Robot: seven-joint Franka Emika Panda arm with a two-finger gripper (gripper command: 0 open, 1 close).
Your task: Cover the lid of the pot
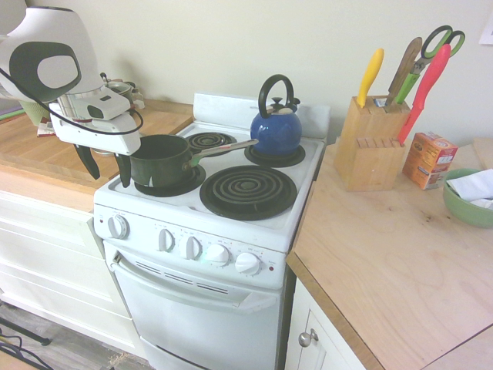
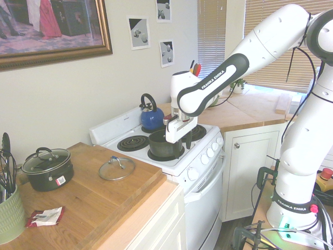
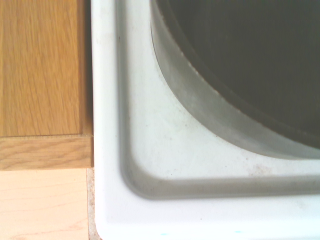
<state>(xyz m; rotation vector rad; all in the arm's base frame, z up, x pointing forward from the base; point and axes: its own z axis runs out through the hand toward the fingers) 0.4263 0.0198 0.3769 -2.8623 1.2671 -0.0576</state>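
Observation:
The pot (image 1: 159, 158) is a dark green saucepan with a long silver handle, standing uncovered on the stove's front left burner; it also shows in the second exterior view (image 2: 162, 145) and fills a corner of the wrist view (image 3: 240, 75). The lid (image 2: 116, 167), round and glassy with a silvery rim and small top handle, lies flat on the wooden counter beside the stove. My gripper (image 1: 105, 166) hangs open and empty over the stove's front corner, right beside the pot's wall (image 2: 178, 141), well apart from the lid.
A blue kettle (image 1: 276, 131) sits on a back burner. A squat dark two-handled pot (image 2: 48, 167) with its own lid stands on the wooden counter (image 2: 104, 203). A knife block (image 1: 370, 142), an orange box (image 1: 427, 159) and a green bowl (image 1: 468, 196) occupy the other counter.

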